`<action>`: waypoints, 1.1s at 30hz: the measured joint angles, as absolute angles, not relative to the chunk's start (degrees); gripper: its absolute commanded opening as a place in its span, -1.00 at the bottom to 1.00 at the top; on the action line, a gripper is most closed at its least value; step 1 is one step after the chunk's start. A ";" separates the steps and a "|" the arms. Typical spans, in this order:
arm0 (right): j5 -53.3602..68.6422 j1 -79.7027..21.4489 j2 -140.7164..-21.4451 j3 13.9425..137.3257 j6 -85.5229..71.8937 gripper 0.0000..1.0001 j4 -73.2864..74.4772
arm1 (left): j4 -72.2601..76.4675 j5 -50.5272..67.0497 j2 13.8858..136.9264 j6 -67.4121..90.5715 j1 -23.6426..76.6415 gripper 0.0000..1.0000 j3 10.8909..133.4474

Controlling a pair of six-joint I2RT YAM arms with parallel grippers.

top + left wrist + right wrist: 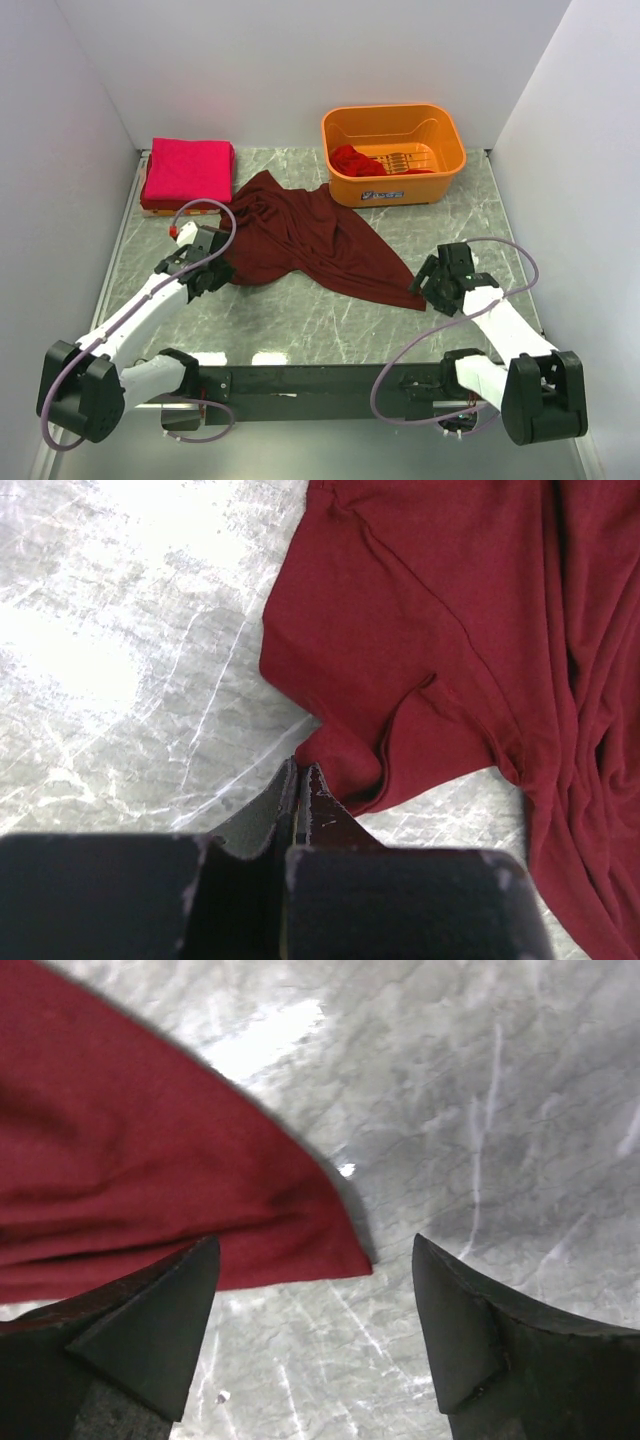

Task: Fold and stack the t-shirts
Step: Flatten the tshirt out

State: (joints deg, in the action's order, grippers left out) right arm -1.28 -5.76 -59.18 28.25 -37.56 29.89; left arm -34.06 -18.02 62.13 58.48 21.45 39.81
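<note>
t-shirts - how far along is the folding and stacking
Done: one pink shirt lies folded at the back left. In hand: the maroon shirt lies crumpled on the table; left tool shut on its edge, right tool open over a corner. Left: fold it, stack it, then the red shirt in the basket.

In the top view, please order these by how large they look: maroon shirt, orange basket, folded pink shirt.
Largest: maroon shirt.
Then: orange basket.
Smallest: folded pink shirt.
None look alike in size.
</note>
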 measured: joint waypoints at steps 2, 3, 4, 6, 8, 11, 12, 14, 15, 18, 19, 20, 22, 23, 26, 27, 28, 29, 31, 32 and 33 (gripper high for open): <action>-1.93 -5.76 -60.29 28.25 -37.91 0.54 29.82 | -33.56 -17.91 62.61 58.06 21.45 -0.99 39.62; -1.98 -5.76 -60.95 28.23 -38.15 0.51 29.65 | -33.52 -17.91 62.85 57.91 21.45 -0.99 39.59; -1.96 -5.78 -61.49 28.23 -38.15 0.48 29.45 | -33.47 -17.93 62.94 57.87 21.45 -0.99 39.59; -1.91 -5.93 -63.00 28.16 -38.54 0.38 28.73 | -33.36 -18.13 62.94 57.84 21.45 -0.99 39.59; -1.96 -6.22 -63.88 28.23 -38.59 0.26 27.83 | -33.21 -18.39 62.92 57.84 21.45 -0.99 39.53; -1.87 -6.94 -65.25 28.45 -38.89 -0.29 26.24 | -32.86 -18.52 62.54 57.87 21.45 -0.99 39.29; -1.61 -7.22 -65.71 28.45 -39.16 -0.76 25.80 | -32.69 -18.74 62.37 57.87 21.45 -0.99 39.18; -1.23 -7.84 -66.50 28.56 -39.42 -1.00 25.19 | -32.53 -19.18 61.95 57.89 21.45 -0.99 39.09; -1.06 -8.01 -66.59 28.56 -39.68 -1.00 25.19 | -32.47 -19.55 61.63 57.89 21.45 -0.99 39.09; -0.80 -8.40 -65.89 28.75 -39.62 -1.00 25.50 | -32.12 -20.75 60.34 57.91 21.45 -0.99 39.13; -0.71 -8.49 -65.21 29.12 -39.55 -1.00 25.91 | -31.94 -21.10 59.88 57.91 21.45 -0.99 39.16; -0.62 -8.51 -64.18 29.67 -39.44 -1.00 26.26 | -32.01 -21.54 59.48 57.91 21.45 -0.99 39.48; -0.67 -8.51 -61.43 31.68 -39.09 -1.00 26.96 | -32.23 -22.87 59.20 57.91 21.45 -0.99 41.10; -0.71 -8.51 -60.16 32.88 -38.89 -1.00 27.35 | -32.53 -23.86 59.13 57.91 21.45 -0.99 42.72; -1.23 -8.62 -56.12 38.46 -38.37 -1.00 28.01 | -32.75 -27.11 59.05 57.76 21.45 -0.99 48.12; -1.67 -8.67 -54.46 40.84 -38.22 -1.00 27.97 | -33.47 -28.73 59.02 57.76 21.45 -0.99 50.98; -2.04 -8.64 -53.39 42.54 -38.09 -1.00 27.90 | -33.45 -29.91 59.02 57.67 21.45 -0.99 52.97; -2.52 -8.67 -52.07 44.40 -38.11 -1.00 27.70 | -33.74 -31.42 58.96 57.56 21.45 -0.99 55.59; -3.66 -8.71 -49.58 48.23 -38.13 -1.00 27.35 | -33.67 -34.09 58.89 56.53 21.45 -0.99 61.01; -4.03 -8.75 -48.60 49.78 -38.13 -1.00 26.83 | -33.34 -35.00 58.70 56.16 21.45 -0.99 63.05; -4.51 -8.75 -47.68 51.55 -38.13 -1.00 26.70 | -33.30 -36.10 58.28 55.22 21.45 -0.99 65.41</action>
